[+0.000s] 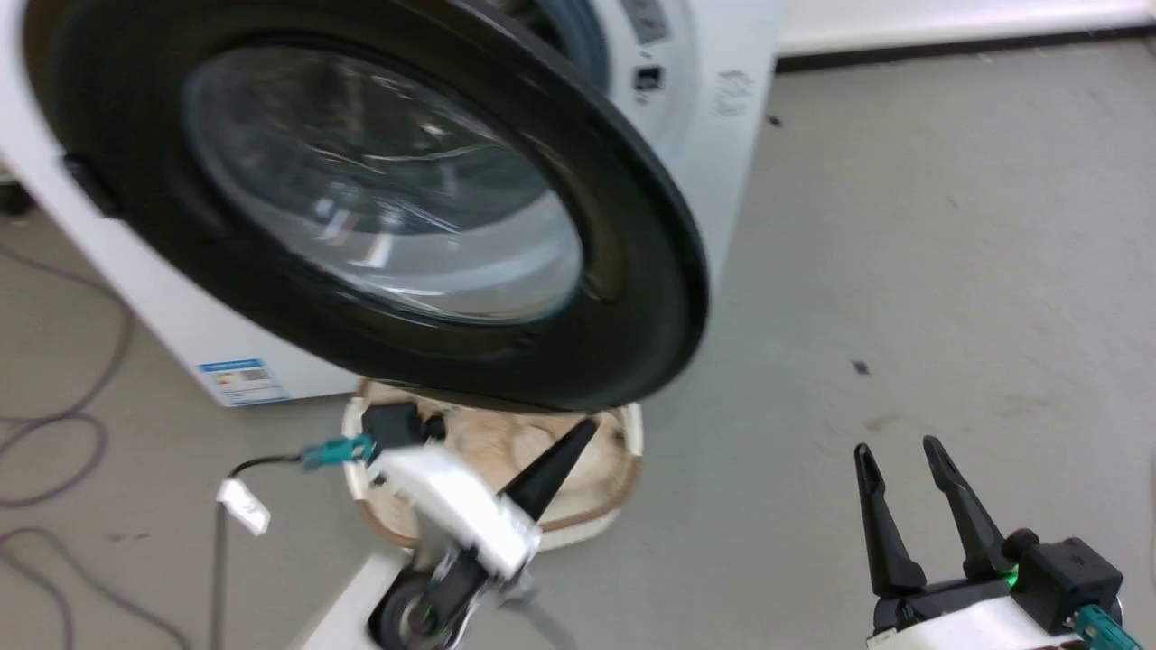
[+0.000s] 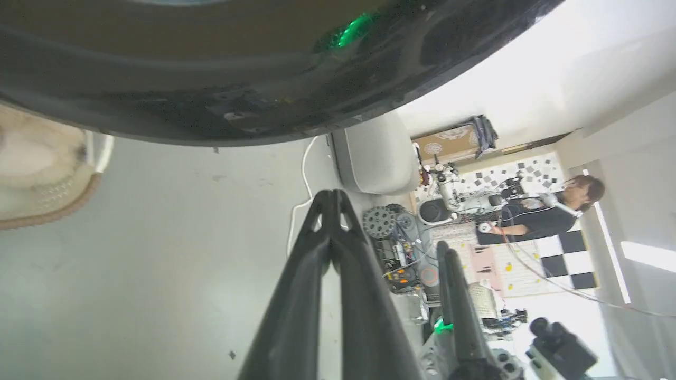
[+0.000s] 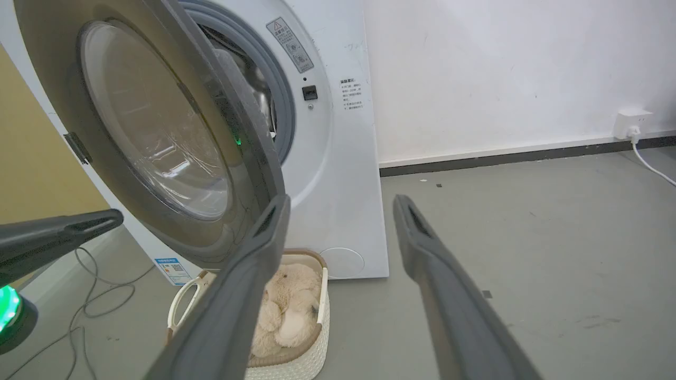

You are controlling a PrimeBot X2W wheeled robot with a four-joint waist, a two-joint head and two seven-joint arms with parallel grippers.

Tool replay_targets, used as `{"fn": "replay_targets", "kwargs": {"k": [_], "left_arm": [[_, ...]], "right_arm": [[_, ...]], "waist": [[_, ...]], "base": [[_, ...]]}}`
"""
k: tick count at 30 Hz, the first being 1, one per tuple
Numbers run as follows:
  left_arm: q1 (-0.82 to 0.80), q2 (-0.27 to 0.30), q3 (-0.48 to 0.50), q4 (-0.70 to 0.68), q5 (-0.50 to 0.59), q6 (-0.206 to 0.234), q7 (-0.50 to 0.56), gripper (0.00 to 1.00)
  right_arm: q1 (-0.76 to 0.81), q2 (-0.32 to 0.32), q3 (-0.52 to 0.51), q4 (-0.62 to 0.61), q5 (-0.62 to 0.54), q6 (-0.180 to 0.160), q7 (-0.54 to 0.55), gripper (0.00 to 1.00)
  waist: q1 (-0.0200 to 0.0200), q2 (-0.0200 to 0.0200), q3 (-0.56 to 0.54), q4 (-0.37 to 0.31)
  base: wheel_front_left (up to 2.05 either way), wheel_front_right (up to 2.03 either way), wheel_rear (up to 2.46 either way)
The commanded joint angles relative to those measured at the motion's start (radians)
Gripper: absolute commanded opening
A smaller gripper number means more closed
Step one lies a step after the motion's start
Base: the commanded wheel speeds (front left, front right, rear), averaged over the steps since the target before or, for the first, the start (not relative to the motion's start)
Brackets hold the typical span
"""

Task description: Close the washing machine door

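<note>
Head view, from your left: the washing machine (image 1: 135, 298) stands at the far left with its door (image 1: 632, 298) swung out, window (image 1: 379, 181) bulging toward you and the free edge well apart from the machine's front, so the closing is not yet done. Under the door's lower rim sits a basket (image 1: 591, 528) with something pale and fluffy inside, which is likely why the left gripper (image 1: 578, 438) lies low and slanted above it. Its fingers (image 2: 296, 295) are pressed together into one point, holding nothing; a blunt tip suits pushing a glossy rim better than pinching it. Left wrist view puts that tip just below the rim, and whether it touches you cannot tell. Farther right, the right gripper (image 1: 894, 451) sits spread wide and empty over the floor (image 1: 903, 226), well apart from the door, likely to keep out of the swing path. Push near the free edge.
</note>
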Motion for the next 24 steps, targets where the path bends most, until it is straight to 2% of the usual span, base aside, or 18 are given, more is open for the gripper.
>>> {"fn": "replay_targets", "kwargs": {"k": [1, 5, 9, 14, 17, 19, 20, 21, 22, 24], "left_arm": [[0.027, 0.043, -0.022, -0.020, 0.057, -0.004, -0.019, 0.00], [0.060, 0.160, -0.083, -0.039, 0.310, -0.001, -0.171, 0.00], [0.087, 0.219, -0.084, -0.028, 0.488, 0.052, -0.340, 0.00], [0.135, 0.231, 0.032, -0.097, 0.643, 0.134, -0.397, 0.00], [0.207, 0.200, 0.158, -0.190, 0.769, 0.170, -0.398, 0.00], [0.265, 0.168, 0.220, -0.236, 0.834, 0.178, -0.398, 0.00], [0.292, 0.156, 0.240, -0.251, 0.867, 0.180, -0.398, 0.07], [0.316, 0.143, 0.255, -0.263, 0.897, 0.181, -0.398, 0.88], [0.337, 0.131, 0.267, -0.272, 0.922, 0.180, -0.398, 1.00], [0.371, 0.107, 0.285, -0.291, 0.969, 0.172, -0.398, 1.00]], "right_arm": [[0.014, 0.003, -0.003, -0.004, -0.003, 0.001, -0.004, 1.00], [0.032, -0.002, -0.008, -0.006, -0.006, 0.001, -0.004, 1.00], [0.043, -0.005, 0.000, -0.007, -0.004, 0.001, -0.004, 1.00], [0.057, -0.009, 0.003, -0.008, -0.003, 0.001, -0.004, 1.00], [0.059, -0.013, 0.013, -0.006, -0.001, 0.001, -0.004, 1.00], [0.062, -0.016, 0.017, -0.004, 0.001, 0.001, -0.004, 1.00], [0.064, -0.017, 0.019, -0.003, 0.002, 0.001, -0.004, 1.00], [0.066, -0.019, 0.021, -0.002, 0.004, 0.001, -0.004, 1.00], [0.068, -0.020, 0.024, 0.000, 0.007, 0.001, -0.004, 1.00], [0.070, -0.022, 0.027, 0.002, 0.012, 0.001, -0.004, 1.00]], "waist": [[0.0000, 0.0000, -0.044, 0.056], [0.0000, 0.0000, -0.076, 0.115], [0.0000, 0.0000, -0.099, 0.161], [0.0000, 0.0000, -0.118, 0.209], [0.0000, 0.0000, -0.123, 0.224], [0.0000, 0.0000, -0.128, 0.233], [0.0000, 0.0000, -0.130, 0.238], [0.0000, 0.0000, -0.132, 0.241], [0.0000, 0.0000, -0.133, 0.245], [0.0000, 0.0000, -0.136, 0.251]], "base": [[0.00, 0.00, 0.00], [0.00, 0.00, 0.00], [0.00, 0.00, 0.00], [0.00, 0.00, 0.00], [0.00, 0.00, 0.00], [0.00, 0.00, 0.00], [0.00, 0.00, 0.00], [0.00, 0.00, 0.00], [0.00, 0.00, 0.00], [0.00, 0.00, 0.00]]}}
